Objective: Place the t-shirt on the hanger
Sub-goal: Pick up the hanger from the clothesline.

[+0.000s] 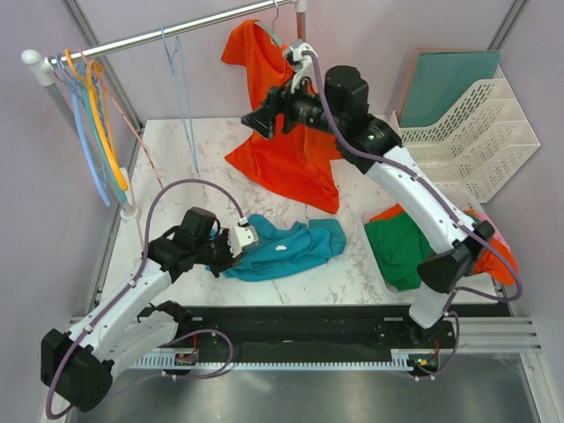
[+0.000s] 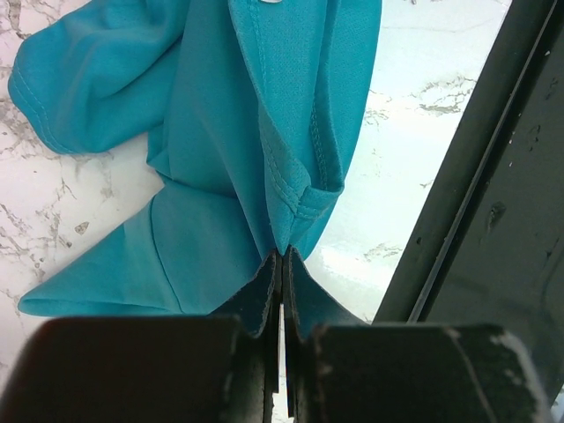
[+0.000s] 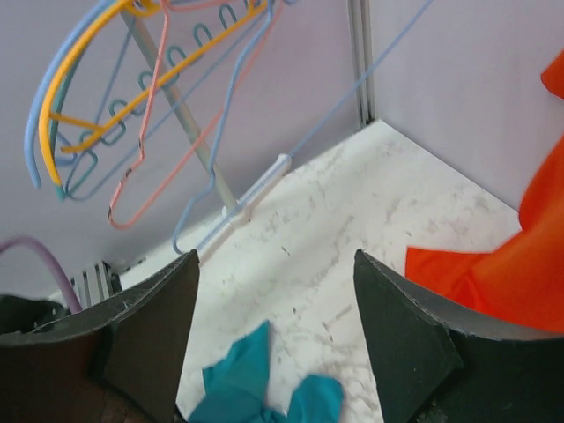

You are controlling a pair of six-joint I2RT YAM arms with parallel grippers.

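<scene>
The teal-blue t-shirt [image 1: 286, 249] lies crumpled on the marble table [image 1: 352, 273], near its front. My left gripper [image 1: 241, 236] is shut on the shirt's left edge. In the left wrist view the fingertips [image 2: 282, 257] pinch a hemmed fold of the t-shirt [image 2: 229, 132]. The thin pale-blue hanger [image 1: 182, 88] hangs alone from the rail; the right wrist view shows its lower corner [image 3: 175, 245]. My right gripper [image 1: 254, 122] is raised near the rail, beside the orange shirt. It stands open with nothing between its fingers [image 3: 273, 257]; teal cloth [image 3: 256, 388] lies far below.
An orange t-shirt [image 1: 286, 141] hangs from the metal rail [image 1: 176, 32], right of the pale-blue hanger. Orange, pink and blue hangers [image 1: 95, 115] cluster at the rail's left end. A dark green garment [image 1: 401, 248] lies at the right. A white file tray [image 1: 476, 132] stands behind it.
</scene>
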